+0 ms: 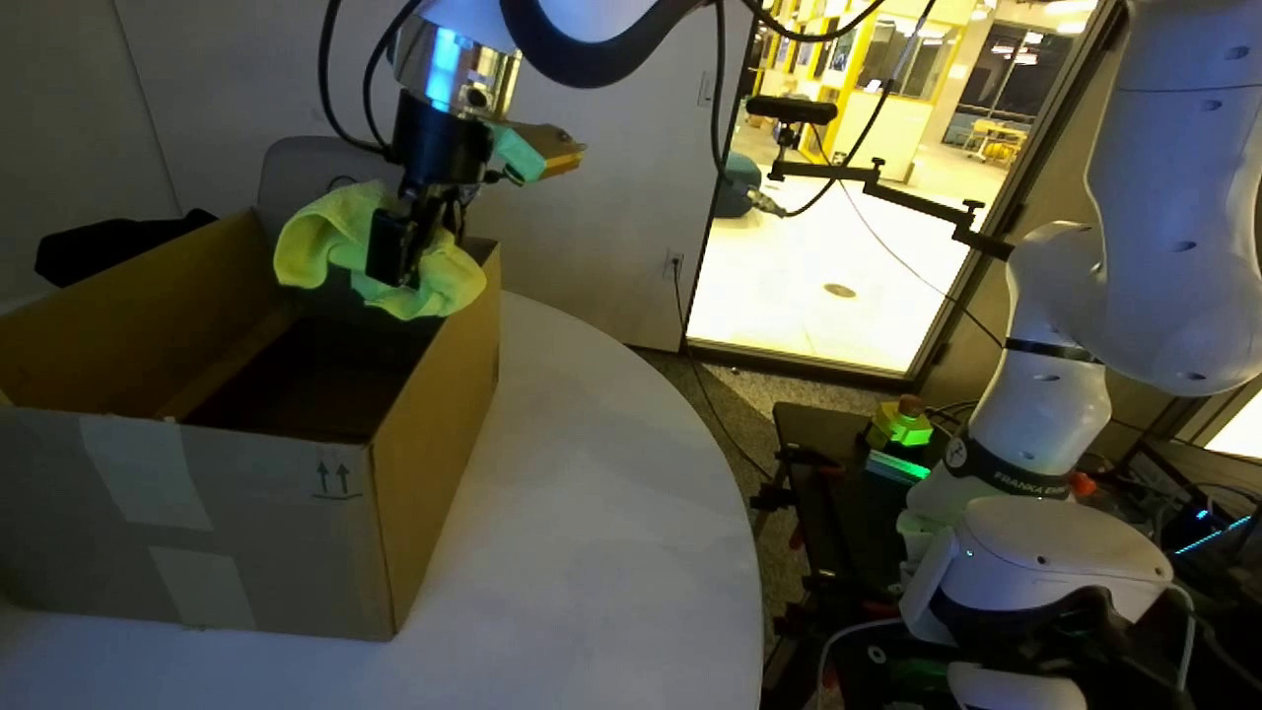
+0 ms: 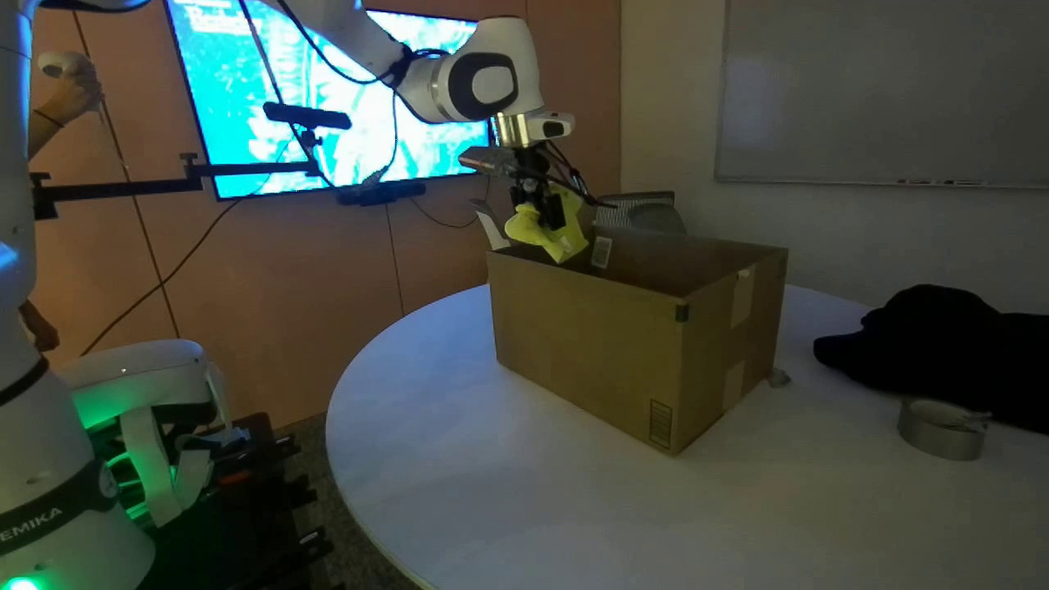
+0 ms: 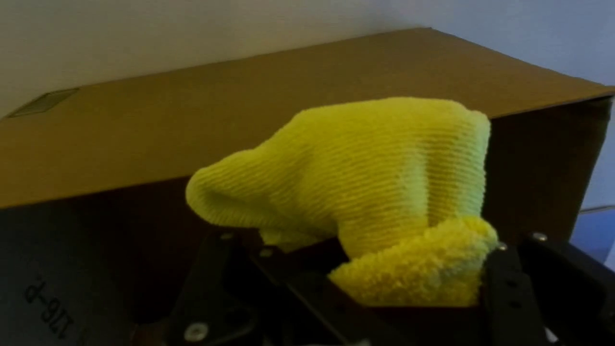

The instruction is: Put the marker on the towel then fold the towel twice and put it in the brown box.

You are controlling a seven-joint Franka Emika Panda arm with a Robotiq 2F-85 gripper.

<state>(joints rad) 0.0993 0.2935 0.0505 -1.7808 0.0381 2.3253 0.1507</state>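
Observation:
The yellow-green towel is bunched and folded in my gripper, its ends hanging out on both sides. The towel also shows in an exterior view and fills the middle of the wrist view. My gripper is shut on the towel, at the rim of the brown box near one end, with the towel's lowest part about level with the rim. The box stands open on the table; its wall shows behind the towel in the wrist view. The marker is out of sight.
The box stands on a round white table. A grey chair is behind it. A black cloth and a roll of tape lie on the table beyond the box. A pale thing sticks up behind one box end.

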